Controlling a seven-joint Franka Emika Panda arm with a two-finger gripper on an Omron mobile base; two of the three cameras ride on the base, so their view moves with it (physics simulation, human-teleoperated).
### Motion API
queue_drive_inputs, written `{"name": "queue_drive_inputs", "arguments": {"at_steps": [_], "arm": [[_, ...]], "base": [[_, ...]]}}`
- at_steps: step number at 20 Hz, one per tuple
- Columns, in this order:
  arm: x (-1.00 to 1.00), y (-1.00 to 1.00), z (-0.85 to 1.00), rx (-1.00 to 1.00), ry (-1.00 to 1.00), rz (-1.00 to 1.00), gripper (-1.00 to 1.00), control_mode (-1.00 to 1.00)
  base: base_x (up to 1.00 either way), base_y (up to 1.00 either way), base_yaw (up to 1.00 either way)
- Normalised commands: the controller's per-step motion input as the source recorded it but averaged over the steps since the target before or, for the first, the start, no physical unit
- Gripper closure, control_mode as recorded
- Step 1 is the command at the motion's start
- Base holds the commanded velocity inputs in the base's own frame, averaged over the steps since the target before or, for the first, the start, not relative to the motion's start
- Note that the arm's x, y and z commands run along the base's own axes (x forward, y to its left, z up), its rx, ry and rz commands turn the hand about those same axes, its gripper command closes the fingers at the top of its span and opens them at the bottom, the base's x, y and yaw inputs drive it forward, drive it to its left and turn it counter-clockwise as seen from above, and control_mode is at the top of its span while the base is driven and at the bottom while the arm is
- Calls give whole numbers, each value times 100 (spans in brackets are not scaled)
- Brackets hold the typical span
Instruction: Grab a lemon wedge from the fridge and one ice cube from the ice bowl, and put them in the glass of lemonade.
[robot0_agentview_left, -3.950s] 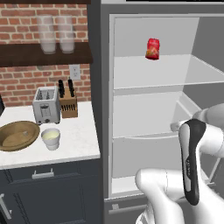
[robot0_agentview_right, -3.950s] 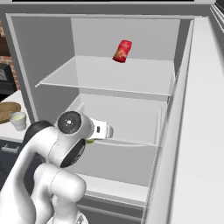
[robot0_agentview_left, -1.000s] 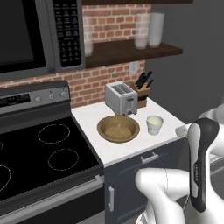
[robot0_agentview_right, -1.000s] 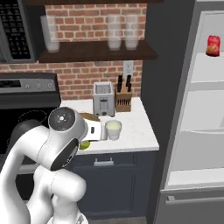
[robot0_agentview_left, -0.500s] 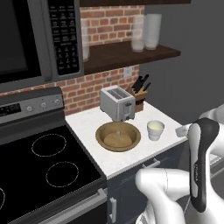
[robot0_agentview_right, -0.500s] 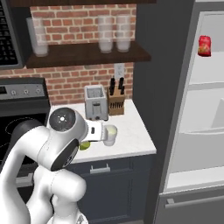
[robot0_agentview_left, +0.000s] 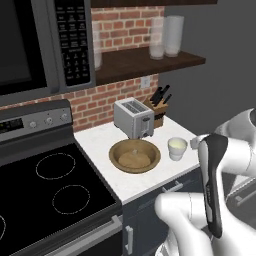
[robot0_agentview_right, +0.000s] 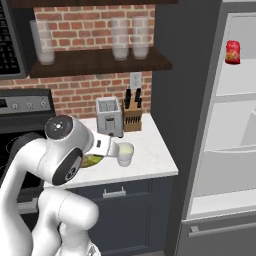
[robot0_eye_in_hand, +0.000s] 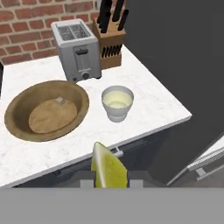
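The small yellow-green lemon wedge (robot0_eye_in_hand: 107, 166) is pinched between the two dark fingertips of the gripper (robot0_eye_in_hand: 109, 180). In the hand view its long axis runs up from the fingertips, the pointed tip directed toward the white marble countertop (robot0_eye_in_hand: 148, 105). The wedge is held off the counter's front edge, apart from the short whitish cup of pale yellow lemonade (robot0_eye_in_hand: 117, 103). The wide, shallow brown wooden bowl (robot0_eye_in_hand: 46, 109) lies just beside that cup, one small pale cube (robot0_eye_in_hand: 59, 101) resting inside. A silver toaster (robot0_eye_in_hand: 76, 50) and a wooden knife block (robot0_eye_in_hand: 109, 33) stand behind the cup.
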Motion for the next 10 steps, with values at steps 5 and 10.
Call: {"name": "queue_drive_inputs", "arguments": {"at_steps": [5,10], "arm": [[46,9,-11,0,0,-10,100,-100],[64,0,-5,0,0,-7,100,-100]], "base": [[0,0,0],[0,0,0]]}}
